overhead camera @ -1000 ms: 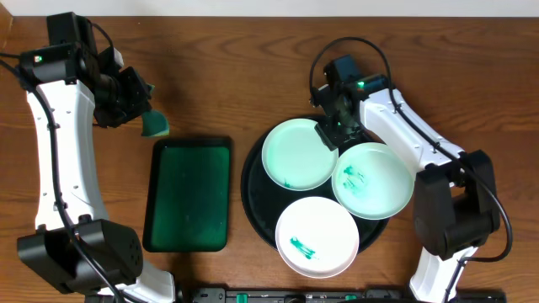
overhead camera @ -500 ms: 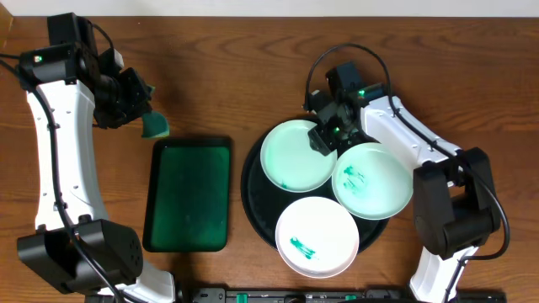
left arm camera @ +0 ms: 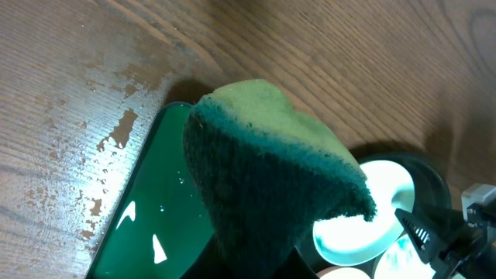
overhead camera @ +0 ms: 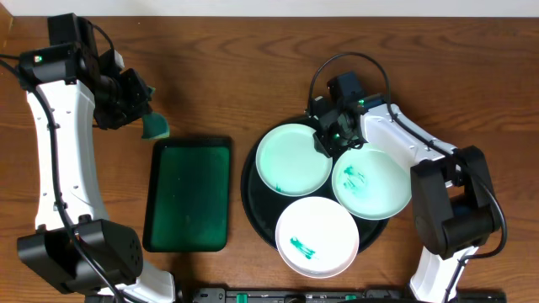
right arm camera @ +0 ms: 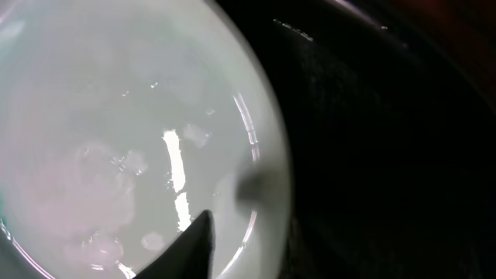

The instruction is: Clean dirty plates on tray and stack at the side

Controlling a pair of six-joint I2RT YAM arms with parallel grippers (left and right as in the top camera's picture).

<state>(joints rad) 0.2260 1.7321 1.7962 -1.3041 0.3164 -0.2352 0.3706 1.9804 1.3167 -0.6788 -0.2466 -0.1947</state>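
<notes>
Right gripper (overhead camera: 327,139) is down at the back of the tray (overhead camera: 253,192), right on the far-right edge of the back plate (overhead camera: 290,160). From the wrist, one dark finger (right arm camera: 194,244) pokes in over the pale-mint plate (right arm camera: 116,132) just inside its rim, with black tray (right arm camera: 372,155) beyond. The other finger is out of sight, so I cannot tell whether the jaws are pinching that rim or merely straddling it.

Just beside it sits the right plate (overhead camera: 373,181), with teal smears at its centre. Nearest the robot, the front plate (overhead camera: 317,236) has a teal smear low on its left and hangs over the tray's front rim. All three plates crowd together on the round black tray, edges meeting; which lies on top I can't make out.

Over on the other side, well apart, the left gripper (overhead camera: 141,114) hangs above the bare wooden table (overhead camera: 227,76), pressed together on a green sponge (overhead camera: 155,126). The wrist view is filled by that sponge (left arm camera: 271,194), light green on top and dark and scratchy below. Under it lies the wet, glossy green tray (overhead camera: 187,195), just left of the round tray.
</notes>
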